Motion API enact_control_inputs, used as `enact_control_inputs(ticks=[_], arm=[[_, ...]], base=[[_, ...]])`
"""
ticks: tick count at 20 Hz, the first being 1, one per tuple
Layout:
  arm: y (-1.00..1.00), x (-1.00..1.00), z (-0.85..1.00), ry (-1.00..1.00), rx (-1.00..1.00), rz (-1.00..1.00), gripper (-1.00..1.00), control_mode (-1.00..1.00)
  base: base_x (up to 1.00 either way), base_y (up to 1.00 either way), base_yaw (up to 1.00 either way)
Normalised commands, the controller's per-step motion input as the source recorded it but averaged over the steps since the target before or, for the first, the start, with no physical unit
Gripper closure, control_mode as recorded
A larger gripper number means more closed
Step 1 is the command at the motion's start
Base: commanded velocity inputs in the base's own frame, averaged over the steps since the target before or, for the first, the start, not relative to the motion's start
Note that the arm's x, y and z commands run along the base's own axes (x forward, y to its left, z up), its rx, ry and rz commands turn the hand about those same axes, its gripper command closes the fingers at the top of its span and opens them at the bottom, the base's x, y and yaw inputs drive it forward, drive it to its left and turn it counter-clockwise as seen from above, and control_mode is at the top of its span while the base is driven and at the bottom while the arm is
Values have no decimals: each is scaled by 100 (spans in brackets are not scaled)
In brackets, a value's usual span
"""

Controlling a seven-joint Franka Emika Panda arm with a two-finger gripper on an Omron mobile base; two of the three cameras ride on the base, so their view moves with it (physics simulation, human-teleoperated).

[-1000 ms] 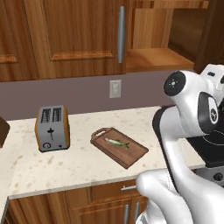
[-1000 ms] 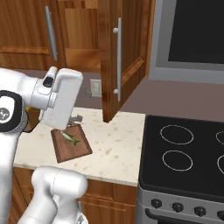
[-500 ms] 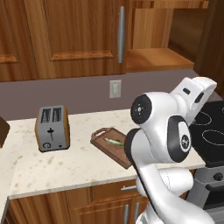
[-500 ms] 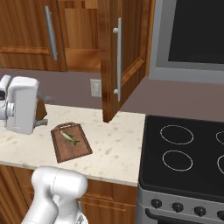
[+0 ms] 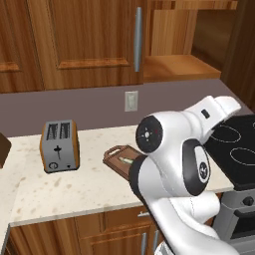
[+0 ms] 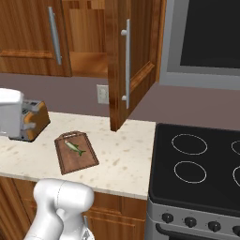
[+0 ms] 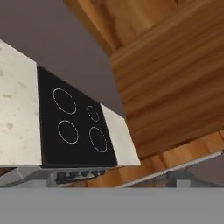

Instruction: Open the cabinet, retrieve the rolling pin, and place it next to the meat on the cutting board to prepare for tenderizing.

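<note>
A simulated kitchen with a speckled cream counter (image 6: 126, 154) beneath reddish-brown wall cupboards. The cabinet (image 6: 124, 61) has its right-hand door swung open, edge-on toward the camera in the right base view, showing a lighter wood interior with a bare shelf (image 5: 179, 67); its left door (image 5: 84, 40) is closed, with a long silver bar handle. The rolling pin cannot be seen on the visible part of that shelf. On the counter lies the cutting board (image 6: 75, 152), dark wood with a looped handle at its far end, and the meat (image 6: 75, 148), a small silvery-green fish, rests across its middle. A silver-and-wood toaster (image 5: 60, 145) stands to the board's left, well apart from it. A black stove (image 6: 197, 164) with four ring markings sits to the right of the counter. The white arm (image 5: 174, 164) bends in front of the board in the left base view, its hand in front of the toaster in the right base view. The jaws appear to stand wide apart, holding nothing.
</note>
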Motion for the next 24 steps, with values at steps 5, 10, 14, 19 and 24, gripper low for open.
enact_control_inputs(ticks=[5, 10, 14, 19, 24], arm=[[47, 0, 0, -28, 23, 0, -100, -100], [47, 2, 11, -26, 25, 0, -100, -100], [28, 25, 32, -25, 21, 0, -100, -100], [11, 42, 36, -24, 17, 0, -100, -100], [0, 40, 35, -26, 11, 0, -100, -100]], base=[[0, 0, 0], [0, 0, 0], [0, 0, 0], [0, 0, 0], [0, 0, 0]])
